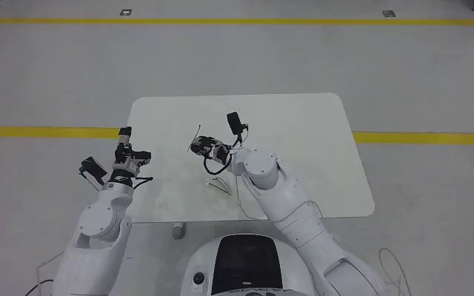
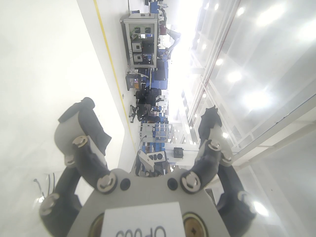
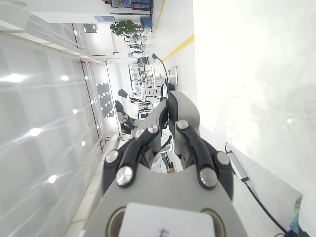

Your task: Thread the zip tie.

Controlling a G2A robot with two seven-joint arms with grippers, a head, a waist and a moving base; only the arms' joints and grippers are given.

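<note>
**Right tool holds the zip tie above the surface; left tool stands open**

Your right tool (image 3: 168, 92) is clamped on a black zip tie (image 3: 166, 71). In the right wrist view, the two fingers (image 3: 181, 104) are pressed together on the strap. The free length rises past the fingertips in a gentle curve and ends in the small square head.

In the top view, that tool (image 1: 198, 146) sits over the middle-left part of the white surface (image 1: 311, 148). The thin strap sticks out from it towards the far edge.

Your left tool (image 2: 148, 117) is spread wide with nothing between its fingers (image 2: 85, 118). From above you see it (image 1: 124, 138) at the left edge of the surface, well apart from the right tool.

A few loose zip ties (image 1: 219, 185) lie flat on the surface nearer to the robot, just beside the right forearm. You can also make them out faintly in the left wrist view (image 2: 43, 186).
</note>
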